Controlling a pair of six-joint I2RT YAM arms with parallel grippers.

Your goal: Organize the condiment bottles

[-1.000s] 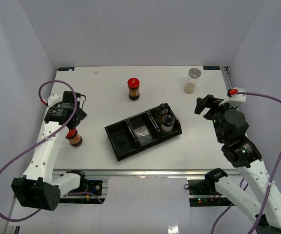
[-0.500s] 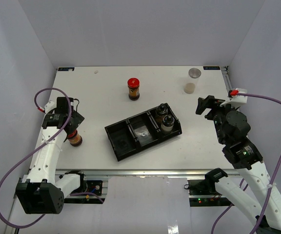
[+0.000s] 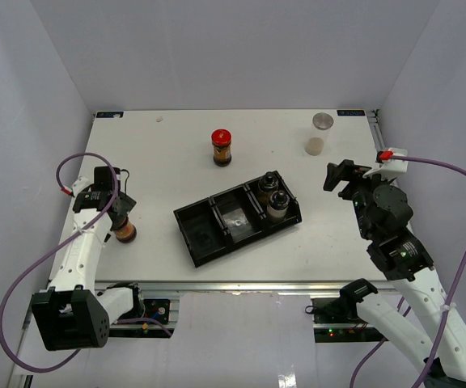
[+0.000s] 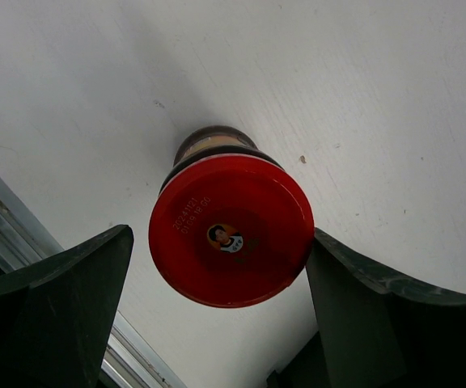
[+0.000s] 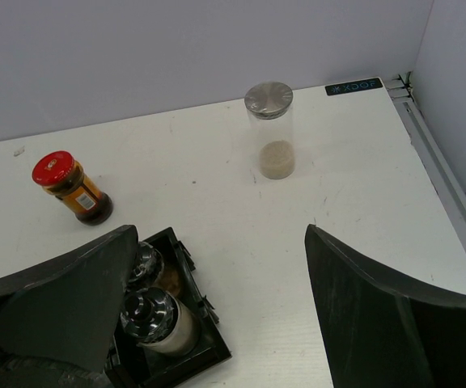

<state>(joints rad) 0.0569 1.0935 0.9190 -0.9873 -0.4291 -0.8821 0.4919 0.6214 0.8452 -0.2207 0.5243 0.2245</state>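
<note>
Left arm's pulled back and down over the near red jar [image 3: 123, 233] since a second ago; right arm barely shifted. Left gripper [image 4: 219, 236] now straddles that jar's lid, jaws spread either side, not clamped yet. The jar stands upright on the table [image 3: 160, 162] near the left edge. Right gripper [image 5: 221, 234] also spread, holding nothing, hanging short of the silver jar [image 3: 320, 133] at far right. Progress: both shakers [image 3: 273, 194] sit in the right-end compartment of the tray [image 3: 183, 217], other two compartments hold no jars – so near red jar, far red jar [image 3: 222, 147] and silver jar are left, roughly two of five done
</note>
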